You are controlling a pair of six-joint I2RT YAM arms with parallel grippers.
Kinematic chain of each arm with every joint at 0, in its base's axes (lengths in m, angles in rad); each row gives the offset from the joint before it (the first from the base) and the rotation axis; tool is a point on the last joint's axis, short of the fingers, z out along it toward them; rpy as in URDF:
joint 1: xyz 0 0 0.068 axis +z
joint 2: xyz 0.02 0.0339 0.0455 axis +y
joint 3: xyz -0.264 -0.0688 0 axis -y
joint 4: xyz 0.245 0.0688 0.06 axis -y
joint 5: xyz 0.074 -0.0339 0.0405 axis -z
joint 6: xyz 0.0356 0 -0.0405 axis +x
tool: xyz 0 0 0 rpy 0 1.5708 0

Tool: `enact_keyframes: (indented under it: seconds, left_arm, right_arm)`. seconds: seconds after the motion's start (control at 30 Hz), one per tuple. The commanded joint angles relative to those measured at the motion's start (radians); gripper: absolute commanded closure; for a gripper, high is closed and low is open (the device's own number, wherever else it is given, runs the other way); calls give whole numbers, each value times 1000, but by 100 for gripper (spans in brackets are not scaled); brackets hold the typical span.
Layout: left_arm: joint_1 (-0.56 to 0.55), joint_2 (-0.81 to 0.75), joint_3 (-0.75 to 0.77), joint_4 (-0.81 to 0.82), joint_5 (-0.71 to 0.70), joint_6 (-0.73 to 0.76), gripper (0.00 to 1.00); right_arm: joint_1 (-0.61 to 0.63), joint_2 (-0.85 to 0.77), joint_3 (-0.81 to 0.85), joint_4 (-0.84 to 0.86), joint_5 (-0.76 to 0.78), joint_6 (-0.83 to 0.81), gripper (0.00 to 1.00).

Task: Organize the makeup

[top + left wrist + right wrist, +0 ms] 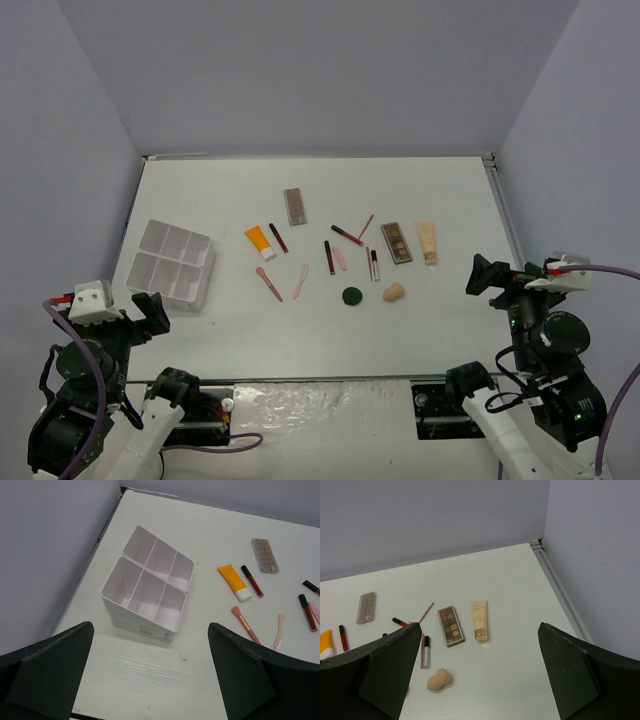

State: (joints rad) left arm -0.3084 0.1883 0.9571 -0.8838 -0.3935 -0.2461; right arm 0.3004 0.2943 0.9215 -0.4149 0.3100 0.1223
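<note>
White table (430, 190): beige tube (428, 243) lies near-to-far, cap nearest; left pincer (150, 312), right pincer (484, 274) gape empty.

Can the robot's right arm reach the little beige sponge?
Probably yes. The right gripper hangs open to the right of the beige sponge, only bare table between them. The beige tube and eyeshadow palette lie farther back, out of the way.

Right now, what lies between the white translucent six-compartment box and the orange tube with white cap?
Nothing: the table between box and orange tube is bare, in the top external and left wrist views.
</note>
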Motion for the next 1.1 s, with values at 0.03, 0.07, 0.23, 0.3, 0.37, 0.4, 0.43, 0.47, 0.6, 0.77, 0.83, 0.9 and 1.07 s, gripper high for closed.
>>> enact_keyframes:
  seconds: [0.03, 0.07, 0.23, 0.3, 0.37, 0.4, 0.43, 0.47, 0.6, 0.77, 0.83, 0.9, 1.07]
  left_arm:
    - [-3, 34, 0, 56, -8, 13, 3]
    - [-3, 35, 1, 56, -8, 13, 3]
    - [-3, 48, 3, 59, -6, 12, 3]
    - [-3, 63, 8, 57, -2, 14, 3]
    - [-2, 76, 13, 59, 3, 15, 3]
    - [-3, 81, 14, 61, 8, 16, 3]
    - [-3, 85, 14, 62, 11, 16, 3]
    - [-3, 89, 14, 63, 14, 17, 3]
    - [-2, 121, 21, 76, 62, 40, 3]
    - [-3, 299, 82, 86, 271, 115, 4]
    - [-3, 413, 134, 99, 362, 109, 4]
    - [-4, 505, 180, 117, 401, 92, 4]
    - [-24, 694, 240, 195, 470, 18, 4]
  right_arm:
    - [-4, 15, 8, 71, 33, 23, 0]
    - [-4, 17, 8, 71, 35, 23, 0]
    - [-4, 31, 7, 70, 30, 26, 0]
    - [-4, 29, 5, 70, 24, 26, 0]
    - [-4, 28, -1, 70, 32, 23, 0]
    - [-4, 25, -4, 70, 31, 21, 0]
    - [-4, 22, -8, 70, 29, 20, 0]
    - [-4, 20, -11, 70, 25, 19, 0]
    - [-4, 22, -13, 71, 25, 23, 0]
    - [-4, 11, -31, 71, 21, 39, 0]
    - [-4, -8, -43, 73, 28, 45, 0]
    - [-4, -16, -47, 75, 41, 47, 0]
    - [-4, -16, -49, 73, 39, 49, 0]
